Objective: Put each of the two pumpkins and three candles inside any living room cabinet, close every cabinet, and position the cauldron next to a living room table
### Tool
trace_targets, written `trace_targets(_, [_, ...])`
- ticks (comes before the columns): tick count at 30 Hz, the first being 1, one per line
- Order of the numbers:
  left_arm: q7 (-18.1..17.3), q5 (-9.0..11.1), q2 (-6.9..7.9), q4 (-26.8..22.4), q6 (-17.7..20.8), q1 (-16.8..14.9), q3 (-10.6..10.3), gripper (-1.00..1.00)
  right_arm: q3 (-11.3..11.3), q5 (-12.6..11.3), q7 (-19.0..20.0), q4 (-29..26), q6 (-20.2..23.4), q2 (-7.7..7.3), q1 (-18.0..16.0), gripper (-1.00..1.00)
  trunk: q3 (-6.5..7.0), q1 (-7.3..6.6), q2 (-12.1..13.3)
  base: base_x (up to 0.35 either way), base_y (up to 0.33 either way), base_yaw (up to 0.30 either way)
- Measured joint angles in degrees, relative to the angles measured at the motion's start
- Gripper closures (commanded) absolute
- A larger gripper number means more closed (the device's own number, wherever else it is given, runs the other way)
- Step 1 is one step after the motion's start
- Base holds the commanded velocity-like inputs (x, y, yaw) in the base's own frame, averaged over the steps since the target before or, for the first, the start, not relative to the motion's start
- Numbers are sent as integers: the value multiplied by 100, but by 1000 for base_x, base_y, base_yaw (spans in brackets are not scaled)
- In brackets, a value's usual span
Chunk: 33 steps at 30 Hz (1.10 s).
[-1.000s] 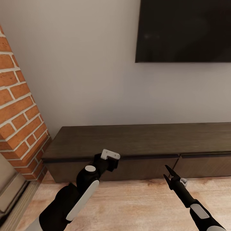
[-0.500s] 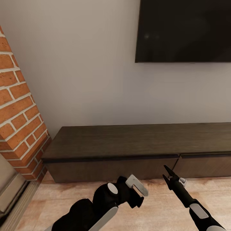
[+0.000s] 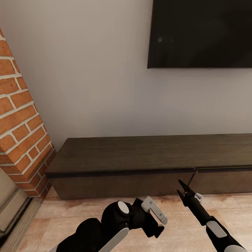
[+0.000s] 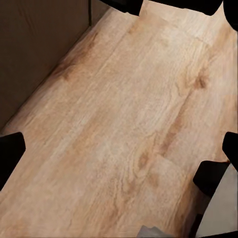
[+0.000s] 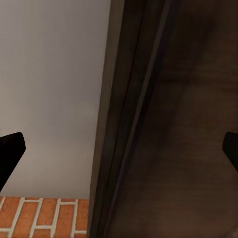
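Wood floor [image 3: 105, 213] runs up to the cabinet [image 3: 140, 155] along the wall, drawers shut, TV [image 3: 201, 33] above, brick [image 3: 21, 119] at the side; no pumpkins or candles on show. Left hand [image 3: 155, 218] hangs low, pointed at bare floor, fingers spread and empty; right hand [image 3: 183, 189] hovers just before the drawer front, tips apart, empty too. Risk, I'd say: handle-less fronts give little purchase, so a fingertip could slip off the seam, or jab the panel.
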Motion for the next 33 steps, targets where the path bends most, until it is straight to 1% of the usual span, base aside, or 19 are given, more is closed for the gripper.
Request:
trace_targets(2, [-359,39,52,0,-2,0,3,-100,2,0,0,0,-1,0,0,-100,0,0,0,0,0,0])
trace_targets(3, [-687,76,125,-1,-2,-1,6,-100,3,0,0,0,-2,0,-1,-100,0,0,0,0,0,0])
trace_targets(5, [-1044,106,222,0,8,1,14,-100,4,1,0,0,-2,0,-1,-100,0,0,0,0,0,0])
trace_targets(6, [-1336,100,334,0,9,1,21,-100,4,1,0,0,-2,0,-1,-100,0,0,0,0,0,0])
trace_targets(9, [-1678,93,586,0,10,0,45,-100,7,1,0,0,-3,0,-1,-100,0,0,0,0,0,0])
trace_targets(10, [-1767,81,701,0,9,0,120,-100,9,1,0,0,-3,0,-1,-100,0,0,0,0,0,0])
trace_targets(11, [-1808,87,760,0,10,0,206,-100,8,1,0,0,-3,0,-1,-100,0,0,0,0,0,0])
trace_targets(12, [-1920,62,881,0,0,-1,475,-100,10,1,0,0,-3,0,-1,-100,0,0,0,0,0,0])
trace_targets(14, [-2176,72,1057,0,-4,-1,894,-100,10,1,0,0,-3,0,-1,-100,0,0,0,0,0,0])
trace_targets(15, [-2633,39,1268,0,-16,1,1370,-100,10,1,0,0,-3,0,-1,-100,0,0,0,0,0,0])
trace_targets(16, [-2949,55,1396,-1,-22,3,1683,-100,11,1,0,0,-3,0,-1,-100,0,0,0,0,0,0])
trace_targets(17, [-3614,33,1615,-1,-71,9,2211,-100,12,1,0,0,-4,0,-1,-100,0,0,0,0,0,0])
trace_targets(18, [-3956,35,1716,-1,-104,16,2519,-100,10,1,0,0,-6,0,-1,-100,0,0,0,0,0,0])
trace_targets(19, [-4498,9,1850,2,-185,30,2981,-100,12,1,0,0,-9,3,-1,-100,0,0,0,0,0,0])
trace_targets(20, [-4719,12,1903,2,-218,38,3242,-100,12,1,0,0,-13,4,-1,-100,0,0,0,0,0,0])
trace_targets(22, [-5217,-2,2022,4,-304,50,4000,-100,13,1,0,0,-23,7,-1,-100,0,0,0,0,0,0])
trace_targets(25, [-5424,-3,2062,5,-340,57,4414,-100,13,1,6,-4,-36,8,-1,-100,0,0,0,0,0,0])
trace_targets(28, [-5484,-10,2058,5,-367,59,4563,-100,13,1,8,-2,-45,8,-1,-100,0,0,0,0,0,0])
trace_targets(33, [-5546,-16,2063,5,-383,61,4639,-100,13,0,9,2,-60,9,-1,-100,0,-1,0,69,20,0])
